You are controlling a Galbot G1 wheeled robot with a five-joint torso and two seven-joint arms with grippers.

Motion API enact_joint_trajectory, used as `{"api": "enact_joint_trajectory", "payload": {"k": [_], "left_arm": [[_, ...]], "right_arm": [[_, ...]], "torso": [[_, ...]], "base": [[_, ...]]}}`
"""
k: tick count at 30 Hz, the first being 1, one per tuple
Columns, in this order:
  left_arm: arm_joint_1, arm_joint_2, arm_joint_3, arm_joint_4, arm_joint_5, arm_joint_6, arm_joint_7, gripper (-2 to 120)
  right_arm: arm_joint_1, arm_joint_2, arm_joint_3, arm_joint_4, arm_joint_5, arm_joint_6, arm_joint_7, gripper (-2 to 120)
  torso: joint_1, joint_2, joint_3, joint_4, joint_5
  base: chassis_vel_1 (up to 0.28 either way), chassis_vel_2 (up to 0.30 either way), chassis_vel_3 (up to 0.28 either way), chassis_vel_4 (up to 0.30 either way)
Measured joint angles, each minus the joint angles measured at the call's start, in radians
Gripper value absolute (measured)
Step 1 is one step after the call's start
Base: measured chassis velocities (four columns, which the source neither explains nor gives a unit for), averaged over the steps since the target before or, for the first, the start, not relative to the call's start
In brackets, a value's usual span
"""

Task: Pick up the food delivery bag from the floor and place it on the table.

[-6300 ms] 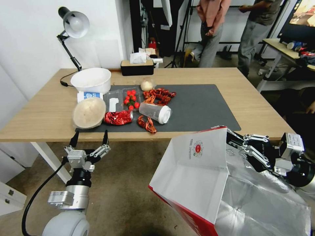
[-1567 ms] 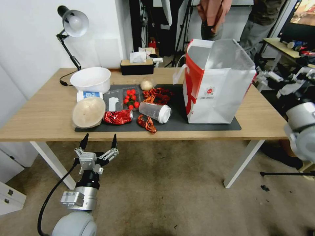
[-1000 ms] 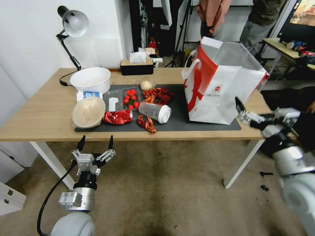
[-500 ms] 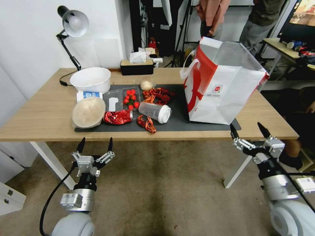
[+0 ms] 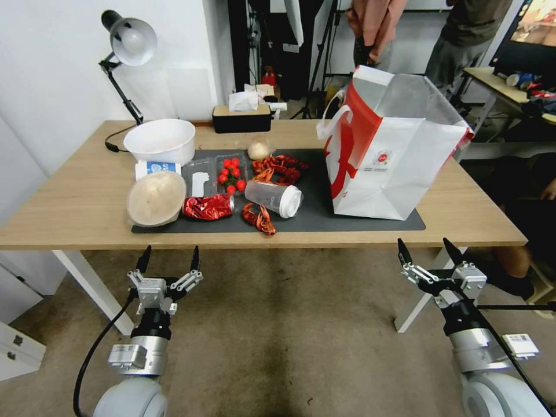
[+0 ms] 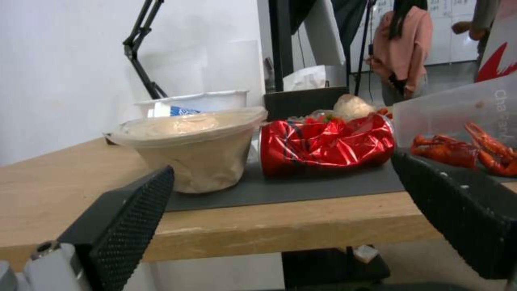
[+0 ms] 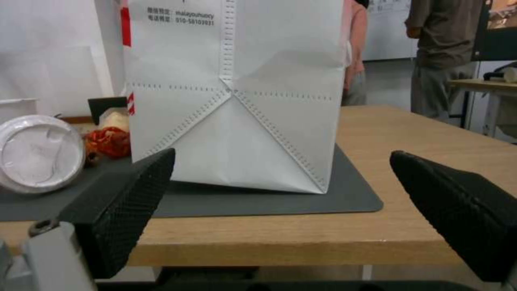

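- Right gripper (image 5: 430, 257): hangs below the front edge of the tabletop (image 5: 69, 202), over the floor (image 5: 278, 324). Jaws spread wide and empty; nothing lies between the black pads (image 7: 127, 202).
- Left gripper (image 5: 168, 259): parked below the front edge on the robot's left, jaws likewise apart and empty, facing a lidded paper bowl (image 6: 188, 149) and a crumpled red drink can (image 6: 326, 141).
- Dark grey mat (image 5: 359, 185): covers the middle of the tabletop. Its near right corner lies just ahead of the right gripper.
- Food delivery bag (image 5: 394, 156): stands upright on the right end of the mat, mouth open upward, base flat, one lower corner close to the mat's edge. It lies ahead of and above the right gripper, well apart from it. The right arm is the nearer arm.
- Status, as a judgement: the bag is off the floor and resting on the tabletop unsupported, so the placement appears complete.
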Motion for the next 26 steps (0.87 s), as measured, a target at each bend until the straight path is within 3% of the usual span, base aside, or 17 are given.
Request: {"api": "enact_joint_trajectory", "payload": {"k": [26], "left_arm": [[0.0, 0.002, -0.003, 0.003, 0.006, 0.001, 0.0, 100]], "right_arm": [[0.002, -0.003, 0.0, -0.001, 0.003, 0.0, 0.002, 100]], "torso": [[0.0, 0.0, 0.0, 0.0, 0.0]], "base": [[0.0, 0.0, 0.0, 0.0]]}}
